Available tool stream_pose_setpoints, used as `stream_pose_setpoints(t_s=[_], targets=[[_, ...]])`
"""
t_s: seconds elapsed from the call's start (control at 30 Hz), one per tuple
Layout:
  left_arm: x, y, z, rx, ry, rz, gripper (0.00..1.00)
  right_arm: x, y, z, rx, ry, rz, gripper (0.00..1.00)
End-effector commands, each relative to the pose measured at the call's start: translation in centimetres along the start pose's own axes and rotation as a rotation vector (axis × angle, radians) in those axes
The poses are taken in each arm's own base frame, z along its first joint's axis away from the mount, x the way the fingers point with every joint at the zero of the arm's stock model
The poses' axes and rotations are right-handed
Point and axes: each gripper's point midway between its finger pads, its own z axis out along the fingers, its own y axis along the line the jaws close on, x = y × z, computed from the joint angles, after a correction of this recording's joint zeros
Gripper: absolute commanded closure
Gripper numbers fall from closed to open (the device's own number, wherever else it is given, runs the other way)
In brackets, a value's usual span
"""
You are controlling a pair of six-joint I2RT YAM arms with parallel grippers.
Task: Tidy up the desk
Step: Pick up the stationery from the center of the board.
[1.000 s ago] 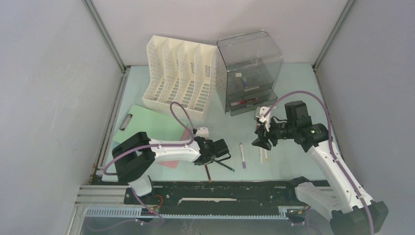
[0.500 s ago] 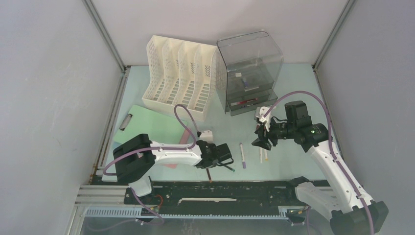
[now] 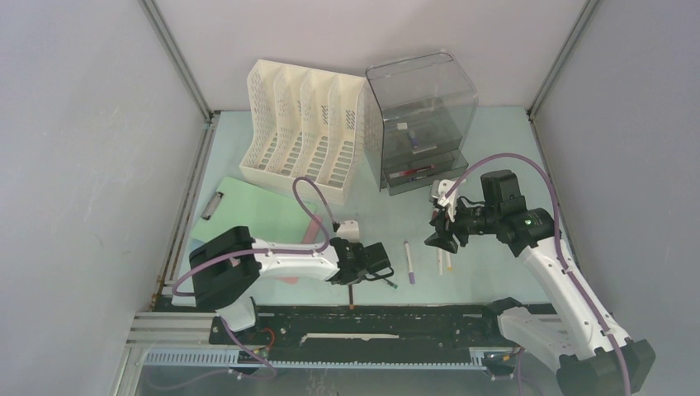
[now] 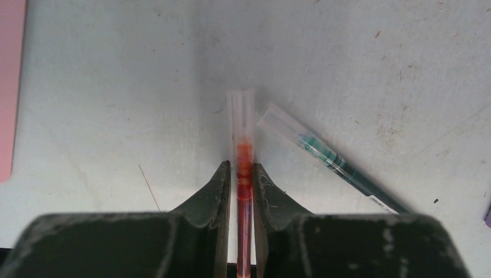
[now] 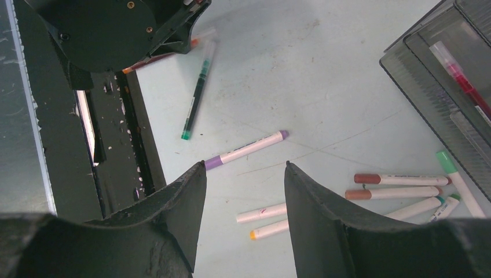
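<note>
The left pincer (image 4: 244, 174) pinches narrow on a red pen (image 4: 243, 145) lying on the bench (image 4: 116, 87), its long axis running straight out between the jaws; a green pen (image 4: 330, 159) lies just right. The right pincer (image 5: 243, 179) hangs wide above a purple marker (image 5: 246, 149).

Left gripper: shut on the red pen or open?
Shut on the red pen. Left wrist view: both left gripper fingers touch its barrel, no gap either side.

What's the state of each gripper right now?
Left gripper: closed on the red pen.
Right gripper: open, holding nothing.
</note>
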Motion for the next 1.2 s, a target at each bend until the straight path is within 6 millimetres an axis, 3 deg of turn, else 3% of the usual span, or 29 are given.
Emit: stream_pose_setpoints(t_s=[0.0, 0.37, 0.67, 1.03, 1.17], targets=[[4.5, 3.2, 1.3, -0.097, 0.152, 0.043, 0.88, -1.0, 0.1, -0.4, 0.001, -0.031, -0.014, 0.40], [1.9, 3.8, 0.9, -0.107, 0.056, 0.038, 1.00, -0.9, 0.2, -0.3, -0.011, -0.033, -0.007, 0.40], [-1.6, 3.9, -0.6, -0.051, -0.088, 0.002, 1.00, -1.2, 0.8, -0.1, -0.048, -0.052, 0.005, 0.40], [-6.3, 2.2, -2.8, 0.159, -0.246, -0.123, 1.00, -1.8, 1.8, -0.1, -0.103, -0.091, 0.017, 0.40], [-9.0, 0.6, -4.7, 0.312, -0.341, -0.175, 1.00, -2.1, 2.4, -0.1, -0.139, -0.114, 0.029, 0.40]])
